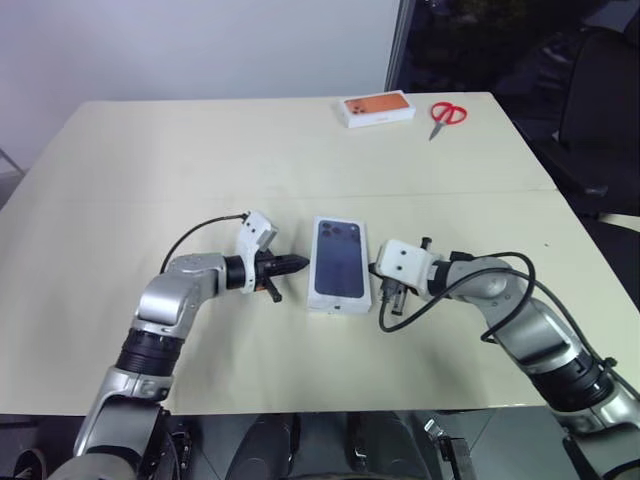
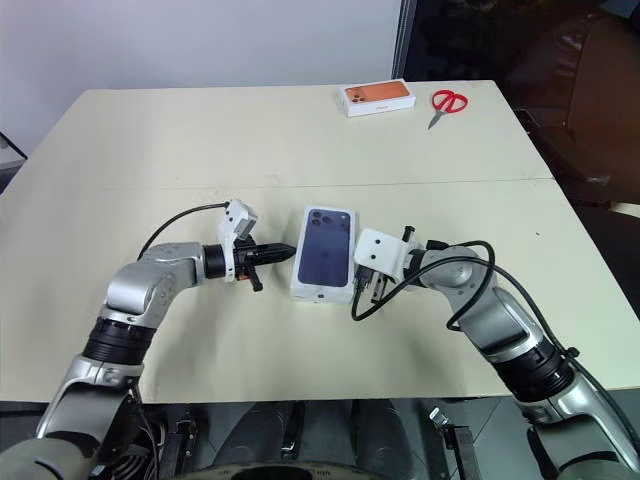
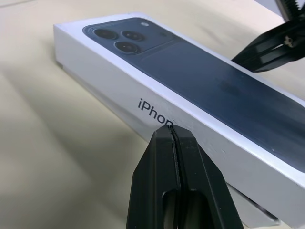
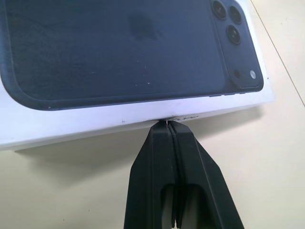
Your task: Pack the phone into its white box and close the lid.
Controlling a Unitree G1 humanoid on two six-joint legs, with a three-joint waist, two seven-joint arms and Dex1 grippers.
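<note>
– What sits in front of me?

– The white cardboard lid [image 1: 340, 266], its top printed with a dark blue phone and camera lenses, lies flat on the table, lenses at the far end.

– And underneath?

– It rests over the shallow white cardboard box [image 3: 252, 210], whose edge shows beneath, not fully seated.

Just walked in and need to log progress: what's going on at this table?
The robot is finishing packing a phone box. The lid, printed with a dark blue phone, sits on the white box, whose base peeks out beneath it, so it seems not fully seated. The left gripper and right gripper, both shut, flank the lid's long sides, tips at its edges. An orange-topped box and red scissors lie at the table's far side.
</note>
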